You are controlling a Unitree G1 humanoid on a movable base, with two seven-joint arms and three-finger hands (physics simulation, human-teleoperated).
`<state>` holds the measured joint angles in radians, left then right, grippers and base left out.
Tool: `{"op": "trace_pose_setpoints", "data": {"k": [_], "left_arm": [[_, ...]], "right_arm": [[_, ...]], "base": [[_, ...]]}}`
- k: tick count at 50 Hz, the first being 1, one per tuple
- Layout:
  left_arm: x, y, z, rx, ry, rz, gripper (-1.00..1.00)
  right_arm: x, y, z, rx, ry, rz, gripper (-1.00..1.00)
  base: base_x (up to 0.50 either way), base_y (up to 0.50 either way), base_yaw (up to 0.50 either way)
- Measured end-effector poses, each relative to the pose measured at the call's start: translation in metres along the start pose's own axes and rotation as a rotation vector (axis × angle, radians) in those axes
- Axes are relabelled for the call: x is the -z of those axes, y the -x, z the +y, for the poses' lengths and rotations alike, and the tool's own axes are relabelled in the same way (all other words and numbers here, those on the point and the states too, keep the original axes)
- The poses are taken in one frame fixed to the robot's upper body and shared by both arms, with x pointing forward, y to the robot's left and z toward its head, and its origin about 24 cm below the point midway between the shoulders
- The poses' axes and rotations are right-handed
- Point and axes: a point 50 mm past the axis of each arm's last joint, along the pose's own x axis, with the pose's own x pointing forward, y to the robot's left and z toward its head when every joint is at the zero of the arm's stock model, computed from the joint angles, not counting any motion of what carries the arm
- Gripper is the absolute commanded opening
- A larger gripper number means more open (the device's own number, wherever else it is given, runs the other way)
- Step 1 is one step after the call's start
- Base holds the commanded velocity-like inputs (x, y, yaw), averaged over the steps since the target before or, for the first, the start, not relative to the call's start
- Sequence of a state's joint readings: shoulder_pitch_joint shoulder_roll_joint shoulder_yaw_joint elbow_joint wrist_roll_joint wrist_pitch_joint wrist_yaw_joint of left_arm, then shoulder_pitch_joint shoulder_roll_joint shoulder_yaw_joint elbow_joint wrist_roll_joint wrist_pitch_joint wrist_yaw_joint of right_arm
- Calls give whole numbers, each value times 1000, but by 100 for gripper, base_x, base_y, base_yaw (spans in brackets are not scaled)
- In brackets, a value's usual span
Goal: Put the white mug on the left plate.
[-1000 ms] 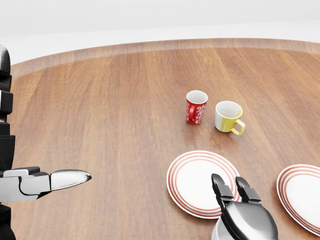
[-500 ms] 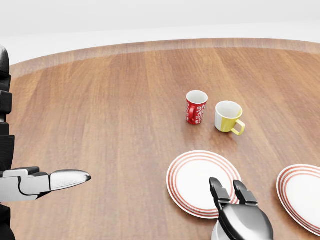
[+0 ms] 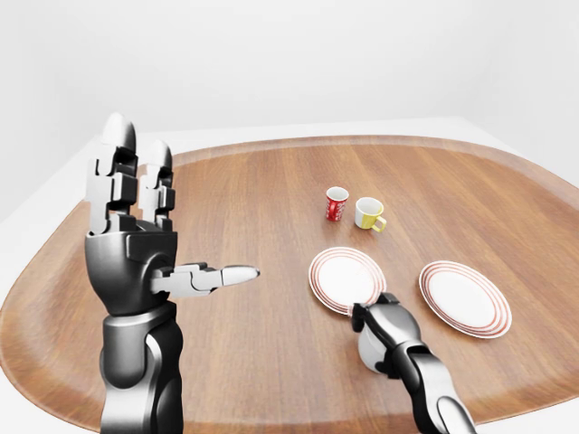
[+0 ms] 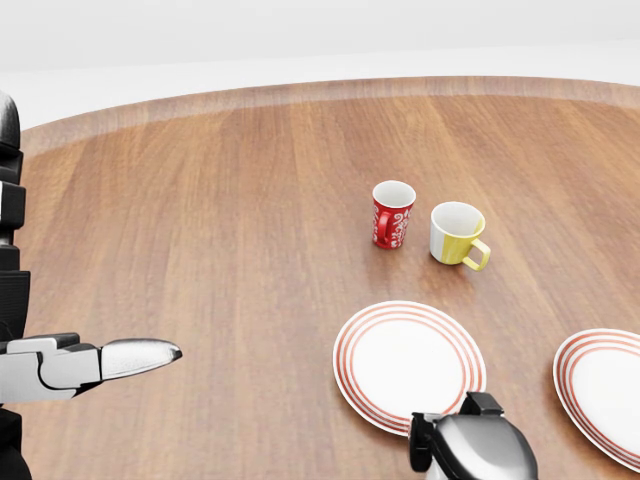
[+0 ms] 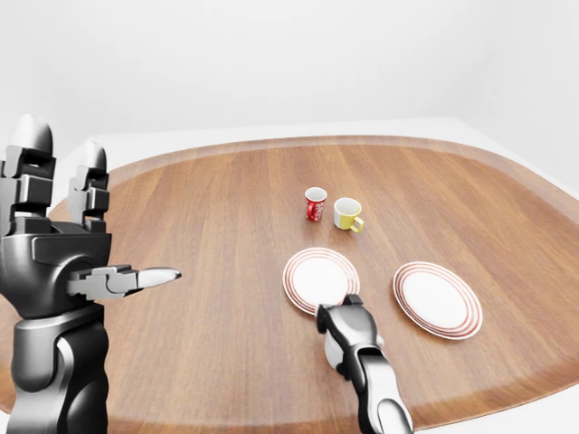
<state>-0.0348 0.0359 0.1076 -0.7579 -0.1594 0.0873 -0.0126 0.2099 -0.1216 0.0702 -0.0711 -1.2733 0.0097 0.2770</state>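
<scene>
Two mugs (image 4: 393,214) above left plate (image 4: 408,366), rt hand (image 4: 471,450) below

All 3 views look from the robot's head down across the table (image 3: 271,208); the head view sits closest, cropping its edges; the 2 eye views share nearly the whole tabletop, slightly offset sideways.

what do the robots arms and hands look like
Both arms are glossy dark grey metal with black joints. The left hand has blocky segmented fingers with rounded silver tips. The right hand has a rounded silvery shell with black fingers. No cables or markings visible.
</scene>
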Motion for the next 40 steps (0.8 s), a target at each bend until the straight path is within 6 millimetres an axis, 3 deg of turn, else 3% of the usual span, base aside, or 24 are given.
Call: {"op": "trace_pose_setpoints", "data": {"k": [14,40], "left_arm": [[1,0,0,-1,0,2,89],[0,-1,1,-3,-1,-2,90]], "right_arm": [[-6,6,-9,-16,-88,-53,-100],[-33,20,-91,63,-144,-231,-100]], "base": [[0,0,0],[0,0,0]]}}
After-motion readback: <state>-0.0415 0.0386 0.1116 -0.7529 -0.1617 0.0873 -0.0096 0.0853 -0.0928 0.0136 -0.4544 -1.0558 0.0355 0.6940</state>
